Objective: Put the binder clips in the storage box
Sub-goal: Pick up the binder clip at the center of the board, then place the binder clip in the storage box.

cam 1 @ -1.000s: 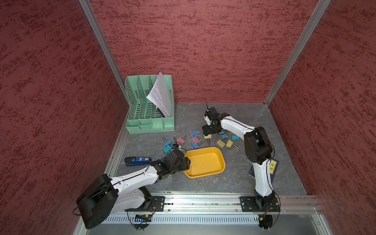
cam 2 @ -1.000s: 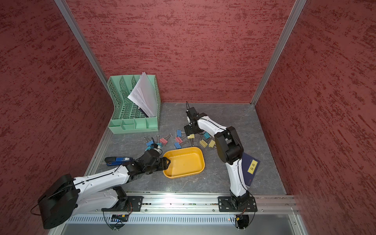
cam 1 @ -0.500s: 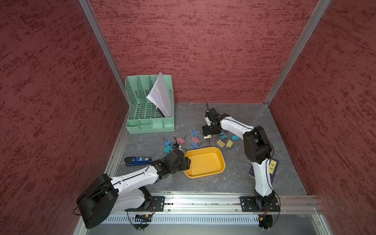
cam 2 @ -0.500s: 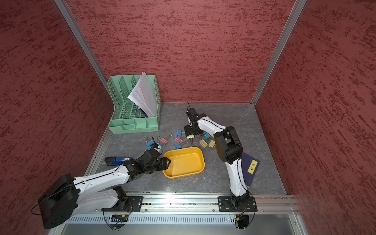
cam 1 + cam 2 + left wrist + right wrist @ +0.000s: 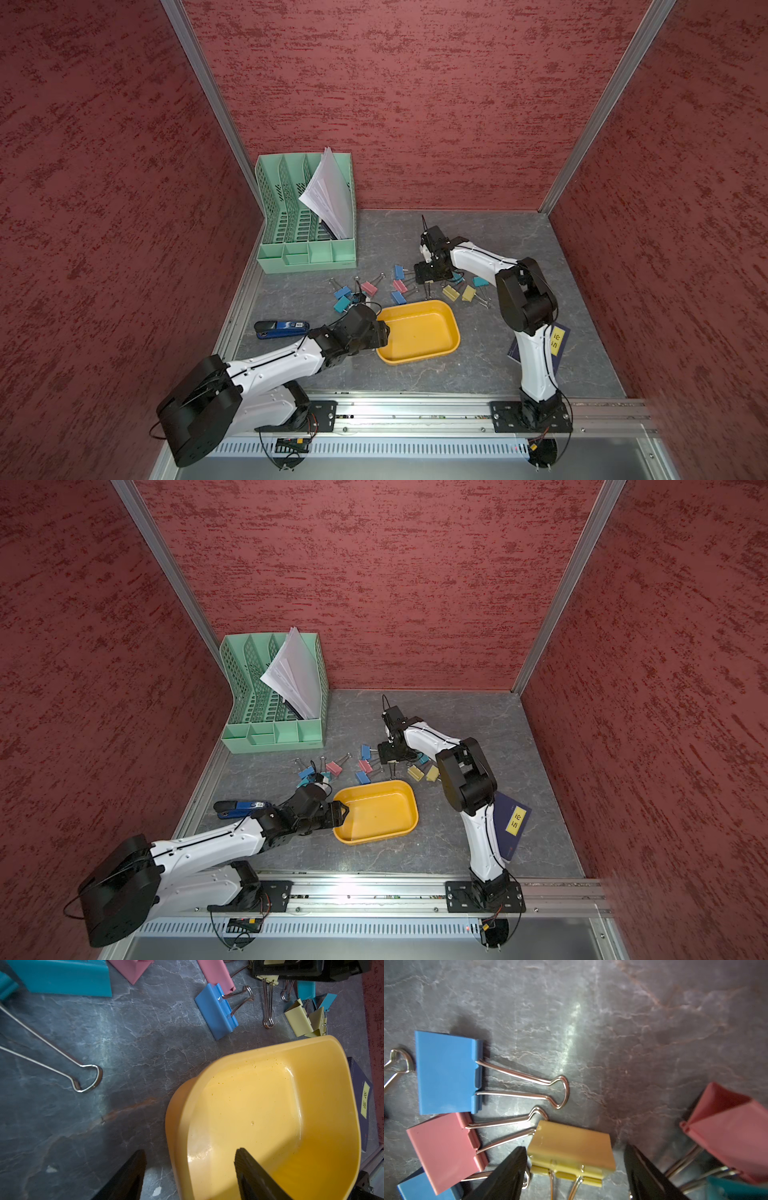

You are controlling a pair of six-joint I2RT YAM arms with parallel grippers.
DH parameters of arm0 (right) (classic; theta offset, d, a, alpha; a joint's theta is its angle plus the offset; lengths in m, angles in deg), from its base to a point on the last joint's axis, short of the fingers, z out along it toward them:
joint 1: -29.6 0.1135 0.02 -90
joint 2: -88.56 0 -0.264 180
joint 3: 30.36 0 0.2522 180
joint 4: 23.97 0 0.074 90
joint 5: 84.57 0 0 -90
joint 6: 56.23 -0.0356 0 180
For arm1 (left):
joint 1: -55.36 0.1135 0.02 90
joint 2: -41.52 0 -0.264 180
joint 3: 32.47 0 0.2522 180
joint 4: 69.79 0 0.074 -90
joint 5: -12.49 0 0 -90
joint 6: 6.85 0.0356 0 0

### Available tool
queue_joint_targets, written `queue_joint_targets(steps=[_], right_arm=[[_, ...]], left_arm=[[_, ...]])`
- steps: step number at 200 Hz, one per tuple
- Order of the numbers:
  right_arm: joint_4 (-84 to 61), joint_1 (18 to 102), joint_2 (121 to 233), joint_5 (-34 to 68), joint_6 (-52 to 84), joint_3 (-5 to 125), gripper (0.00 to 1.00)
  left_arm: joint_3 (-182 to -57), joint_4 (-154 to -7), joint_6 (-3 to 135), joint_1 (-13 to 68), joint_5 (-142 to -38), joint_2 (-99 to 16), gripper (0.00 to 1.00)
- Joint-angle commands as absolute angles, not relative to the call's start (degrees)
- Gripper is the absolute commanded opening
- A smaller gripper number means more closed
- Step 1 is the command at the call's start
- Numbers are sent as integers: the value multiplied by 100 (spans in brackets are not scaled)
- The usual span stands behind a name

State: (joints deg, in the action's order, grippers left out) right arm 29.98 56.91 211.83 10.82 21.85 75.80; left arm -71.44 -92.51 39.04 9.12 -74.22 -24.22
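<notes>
The storage box (image 5: 419, 332) (image 5: 376, 812) is a shallow yellow-orange tray, empty, at the front middle of the table. Several binder clips lie behind it in both top views, among them a blue one (image 5: 399, 272), a pink one (image 5: 368, 287) and a yellow one (image 5: 451, 293). My left gripper (image 5: 384, 330) (image 5: 191, 1152) is open astride the box's left rim (image 5: 178, 1126), one finger inside and one outside. My right gripper (image 5: 430, 282) (image 5: 575, 1148) is open low over the clips, with a yellow clip (image 5: 571, 1145) between its fingers and a gap on one side.
A mint-green file organizer (image 5: 307, 232) holding papers stands at the back left. A blue-and-black stapler (image 5: 282, 328) lies left of the box. A dark blue book (image 5: 559, 338) rests by the right arm's base. Red walls close in three sides.
My right gripper has edged slightly down onto the yellow clip and its jaws have widened a little. The left arm has stayed at the box's rim.
</notes>
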Motion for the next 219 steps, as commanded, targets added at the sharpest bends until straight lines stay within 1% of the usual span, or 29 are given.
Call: queue_joint_targets(steps=[1, 23, 46, 67, 93, 117, 145, 157, 169, 181, 219], right_arm=[[2919, 5685, 21211, 1092, 2130, 7556, 71], [3066, 5683, 21179, 949, 2226, 7833, 56], [3324, 5684, 21111, 832, 2347, 8204, 53], [3353, 5684, 20760, 718, 2387, 8201, 52], [3536, 5762, 19945, 724, 2392, 7903, 52], [3565, 6171, 18759, 973, 2099, 6682, 54], [3601, 6889, 17602, 683, 1345, 5289, 55], [3398, 7092, 17259, 768, 1033, 4733, 56], [3152, 7258, 17064, 687, 818, 4310, 56], [2988, 7323, 17131, 661, 705, 4068, 56], [2574, 7389, 17507, 467, 583, 3962, 58]], left_arm=[[-7268, -9127, 3978, 948, -7431, -2466, 72], [-7301, -9133, 4007, 948, -7457, -2509, 72], [-7355, -9146, 4029, 941, -7448, -2546, 72], [-7325, -9101, 4008, 941, -7451, -2546, 72], [-7337, -9044, 4040, 943, -7481, -2613, 72], [-7364, -9026, 4074, 940, -7498, -2649, 72], [-7410, -8947, 4131, 948, -7551, -2733, 72], [-7452, -8951, 4185, 966, -7555, -2781, 72], [-7470, -8896, 4240, 983, -7557, -2812, 72], [-7481, -8843, 4273, 1009, -7593, -2853, 72], [-7570, -8788, 4371, 1041, -7684, -3018, 72]])
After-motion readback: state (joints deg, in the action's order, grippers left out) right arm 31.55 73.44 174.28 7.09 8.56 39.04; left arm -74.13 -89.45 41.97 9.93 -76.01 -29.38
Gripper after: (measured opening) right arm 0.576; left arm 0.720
